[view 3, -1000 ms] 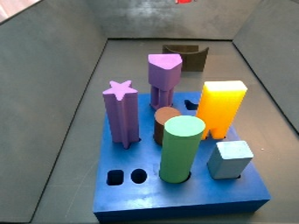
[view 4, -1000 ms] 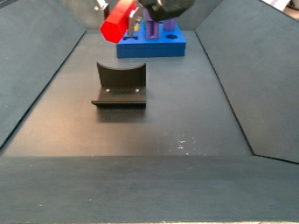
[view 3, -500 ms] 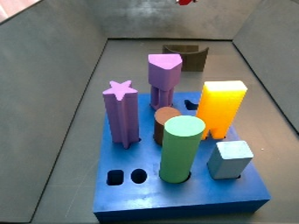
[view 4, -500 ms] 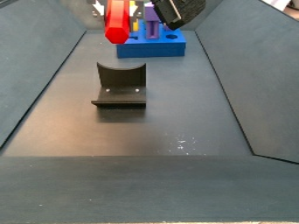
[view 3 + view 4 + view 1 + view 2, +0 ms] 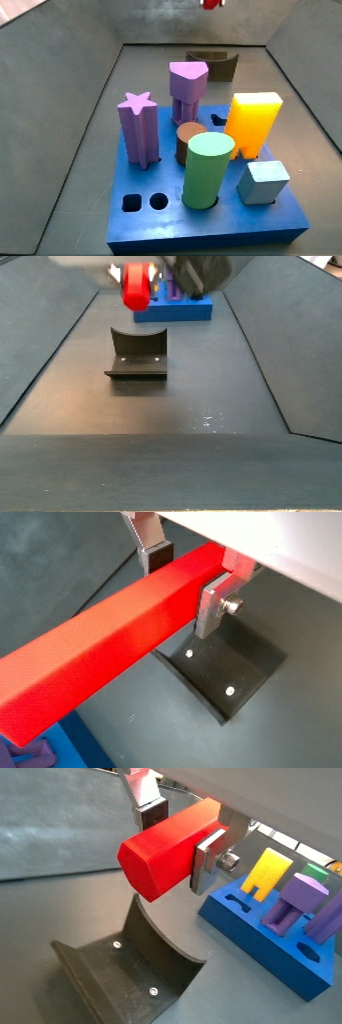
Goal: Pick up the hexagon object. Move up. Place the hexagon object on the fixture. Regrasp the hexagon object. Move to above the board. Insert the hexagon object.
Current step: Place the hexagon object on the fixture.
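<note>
Hexagon object (image 5: pixel 107 632) clamped crosswise between gripper (image 5: pixel 187 574) fingers; seemingly above fixture (image 5: pixel 127 968)

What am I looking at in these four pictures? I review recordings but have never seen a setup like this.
This is a single robot arm whose two-fingered pincer grips a small bright red hexagonal bar between flat silver plates. Two pictures come from cameras on the arm's wrist, so the bar fills them. The other two come from cameras fixed beside the dark floor.

In a side view the pincer hangs in the air above a dark L-shaped bracket with a curved notch, the fixture, without touching it. Beyond stands a large flat blue square board carrying tall pegs: a purple star-topped column, a green cylinder, a yellow block and others. Empty holes show near one corner.
</note>
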Available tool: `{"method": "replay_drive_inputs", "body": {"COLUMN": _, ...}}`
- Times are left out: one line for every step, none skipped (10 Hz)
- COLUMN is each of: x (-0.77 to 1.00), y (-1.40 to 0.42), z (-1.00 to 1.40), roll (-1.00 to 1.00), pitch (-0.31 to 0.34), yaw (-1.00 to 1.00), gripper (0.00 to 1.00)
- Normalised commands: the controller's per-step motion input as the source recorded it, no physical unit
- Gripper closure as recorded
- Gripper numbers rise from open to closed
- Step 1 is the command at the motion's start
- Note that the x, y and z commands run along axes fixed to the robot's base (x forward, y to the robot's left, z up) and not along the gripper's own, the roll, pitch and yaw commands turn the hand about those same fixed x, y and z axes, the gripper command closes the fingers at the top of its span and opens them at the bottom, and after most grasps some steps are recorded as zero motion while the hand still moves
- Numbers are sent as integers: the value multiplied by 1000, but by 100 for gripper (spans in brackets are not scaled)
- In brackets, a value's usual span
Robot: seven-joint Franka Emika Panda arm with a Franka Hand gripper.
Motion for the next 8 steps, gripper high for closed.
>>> {"method": "replay_drive_inputs", "body": {"x": 142, "y": 89, "z": -1000, "roll": -1000, "pitch": 68, "yaw": -185, "gripper": 100}}
{"method": "replay_drive_inputs", "body": {"x": 150, "y": 87, "z": -1000, "roll": -1000, "pitch": 69, "yaw": -191, "gripper": 100}}
{"method": "replay_drive_inputs", "body": {"x": 163, "y": 91, "z": -1000, "roll": -1000, "pitch": 62, "yaw": -207, "gripper": 100}}
{"method": "replay_drive_inputs", "body": {"x": 169, "y": 97, "z": -1000, "roll": -870, "pitch": 45, "yaw": -197, "gripper": 100}}
{"method": "replay_drive_inputs", "body": {"x": 173, "y": 100, "z": -1000, "roll": -757, "pitch": 31, "yaw": -183, "gripper": 100}}
{"method": "replay_drive_inputs", "body": {"x": 185, "y": 108, "z": -1000, "roll": -474, "pitch": 2, "yaw": -148, "gripper": 100}}
{"method": "replay_drive_inputs", "body": {"x": 189, "y": 111, "z": -1000, "roll": -361, "pitch": -4, "yaw": -134, "gripper": 100}}
{"method": "replay_drive_inputs", "body": {"x": 188, "y": 92, "z": -954, "roll": -205, "pitch": -12, "yaw": -108, "gripper": 100}}
